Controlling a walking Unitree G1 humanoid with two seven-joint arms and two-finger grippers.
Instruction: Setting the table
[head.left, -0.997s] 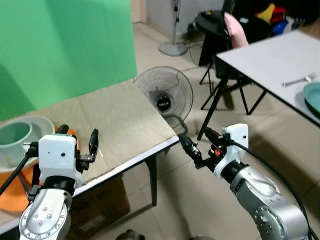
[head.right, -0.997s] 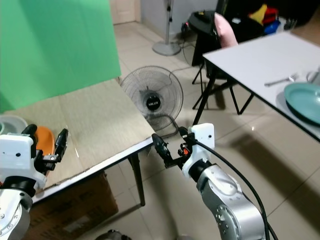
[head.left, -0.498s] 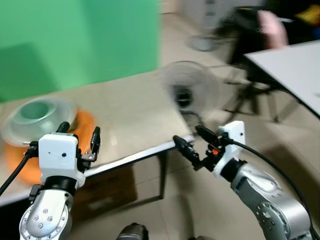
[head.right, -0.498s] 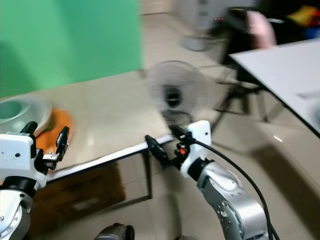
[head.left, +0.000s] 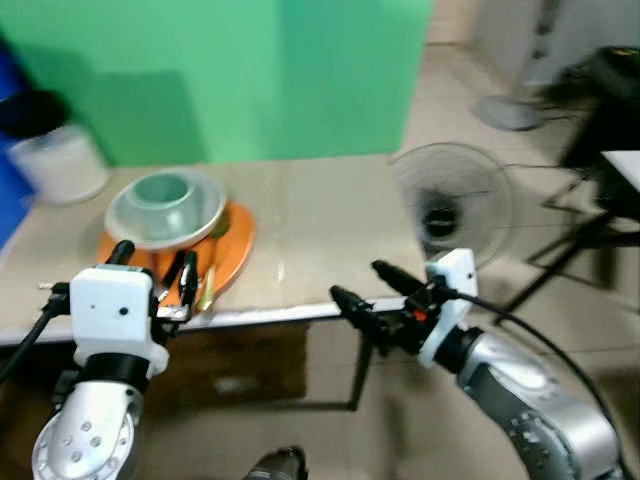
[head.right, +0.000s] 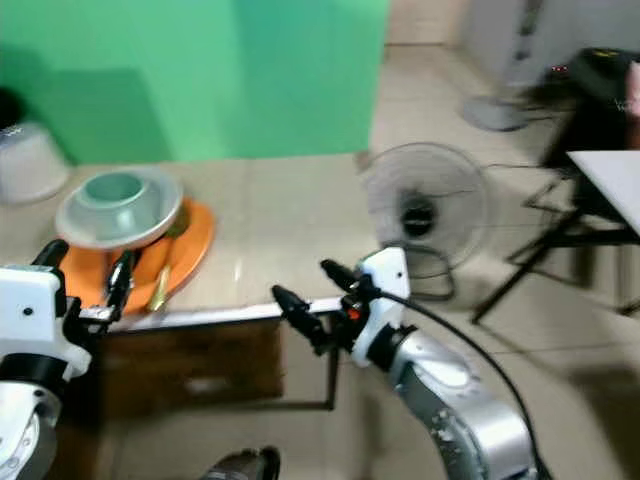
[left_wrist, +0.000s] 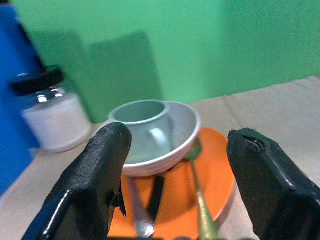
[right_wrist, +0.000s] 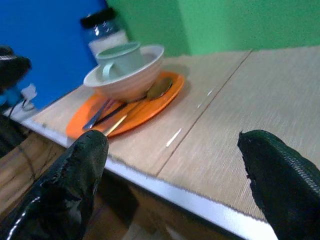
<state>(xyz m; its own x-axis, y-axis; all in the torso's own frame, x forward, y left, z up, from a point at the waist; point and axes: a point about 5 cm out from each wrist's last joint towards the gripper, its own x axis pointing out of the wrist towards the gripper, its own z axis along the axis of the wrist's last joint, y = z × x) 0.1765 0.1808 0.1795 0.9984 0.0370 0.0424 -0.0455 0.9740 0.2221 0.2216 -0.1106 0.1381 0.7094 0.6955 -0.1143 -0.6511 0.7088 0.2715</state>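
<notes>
Facing the wooden table (head.left: 300, 240), robot holds both grippers empty and short of the dishes. Left gripper (head.left: 155, 275) hovers at the near table edge, fingers spread wide, the orange plate (left_wrist: 215, 180) framed between them in the left wrist view, probably lined up for a grab. On the plate: white bowl (head.left: 165, 205) with a pale green cup (left_wrist: 142, 120) inside, stacked likely so they carry as one load. Gold spoon (left_wrist: 197, 200) and two darker utensils (left_wrist: 145, 200) lie flat on the plate's near side, at 6 o'clock of the bowl. Right gripper (head.left: 365, 285) sits off the table's front edge, at 4 o'clock from the plate, well apart, fingers spread, holding nothing. White jar with black lid (head.left: 55, 155) stands at 10 o'clock of the plate. Floor fan (head.left: 450, 200) beyond the table's right end. Pickup not yet begun, judging by the empty grippers.
</notes>
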